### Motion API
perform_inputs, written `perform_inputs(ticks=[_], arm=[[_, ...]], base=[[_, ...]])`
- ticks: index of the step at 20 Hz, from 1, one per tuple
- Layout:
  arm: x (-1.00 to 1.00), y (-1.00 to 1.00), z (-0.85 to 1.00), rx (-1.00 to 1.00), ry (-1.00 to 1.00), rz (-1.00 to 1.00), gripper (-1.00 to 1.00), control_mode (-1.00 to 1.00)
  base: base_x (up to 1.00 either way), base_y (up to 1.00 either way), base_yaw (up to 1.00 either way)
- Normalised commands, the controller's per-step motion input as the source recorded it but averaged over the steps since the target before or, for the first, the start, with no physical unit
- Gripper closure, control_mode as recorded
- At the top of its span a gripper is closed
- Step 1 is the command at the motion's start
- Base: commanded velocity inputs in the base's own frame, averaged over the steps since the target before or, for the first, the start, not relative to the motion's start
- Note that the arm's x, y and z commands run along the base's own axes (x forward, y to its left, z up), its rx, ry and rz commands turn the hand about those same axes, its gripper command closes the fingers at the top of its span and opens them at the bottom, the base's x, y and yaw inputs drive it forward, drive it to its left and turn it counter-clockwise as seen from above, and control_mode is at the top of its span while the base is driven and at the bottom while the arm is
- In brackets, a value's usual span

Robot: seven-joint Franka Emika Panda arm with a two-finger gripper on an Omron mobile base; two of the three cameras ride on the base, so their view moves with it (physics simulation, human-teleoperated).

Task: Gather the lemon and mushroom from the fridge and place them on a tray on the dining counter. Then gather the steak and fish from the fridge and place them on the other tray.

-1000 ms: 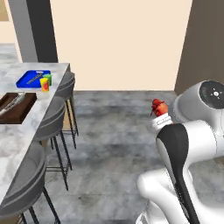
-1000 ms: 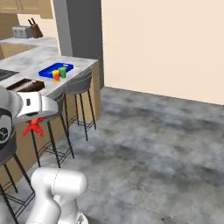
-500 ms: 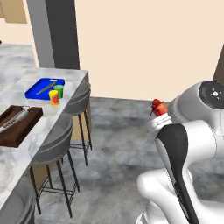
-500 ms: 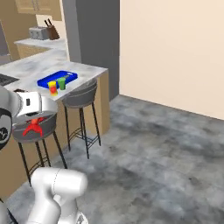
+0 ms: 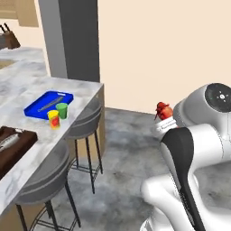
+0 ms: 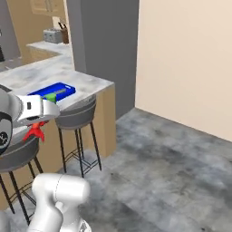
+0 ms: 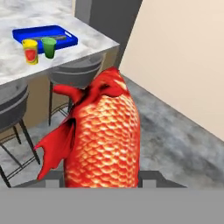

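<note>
My gripper is shut on the fish, a big red scaly fish that stands up between the jaws. From the base the fish shows at the hand, out over the floor to the right of the dining counter; its red tail hangs under the hand. The other tray, bright blue, lies near the counter's end with a long greyish thing in it. The brown wooden tray sits further left along the counter. Lemon, mushroom, steak and fridge I cannot make out.
A yellow cup and a green cup stand beside the blue tray. Grey bar stools line the counter's side. A tall grey column rises behind the counter's end. A beige wall bounds the grey floor.
The whole picture has shifted as the base moved: the counter and blue tray now lie nearer and more central. The fish stays in the gripper.
</note>
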Motion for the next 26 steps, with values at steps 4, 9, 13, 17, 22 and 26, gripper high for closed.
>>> perform_inputs(ticks=[4,9,13,17,22,26], arm=[[0.00,0.00,0.00,0.00,0.00,0.00,1.00,1.00],[0.00,0.00,0.00,0.00,0.00,0.00,1.00,1.00],[0.00,0.00,0.00,0.00,0.00,0.00,1.00,1.00],[0.00,0.00,0.00,0.00,0.00,0.00,1.00,1.00],[0.00,0.00,0.00,0.00,0.00,0.00,1.00,1.00],[0.00,0.00,0.00,0.00,0.00,0.00,1.00,1.00]], base=[[0.87,-0.48,0.31],[0.86,-0.45,0.32],[0.73,-0.29,0.39],[0.72,-0.24,0.42],[0.69,-0.21,0.44],[0.62,-0.05,0.49]])
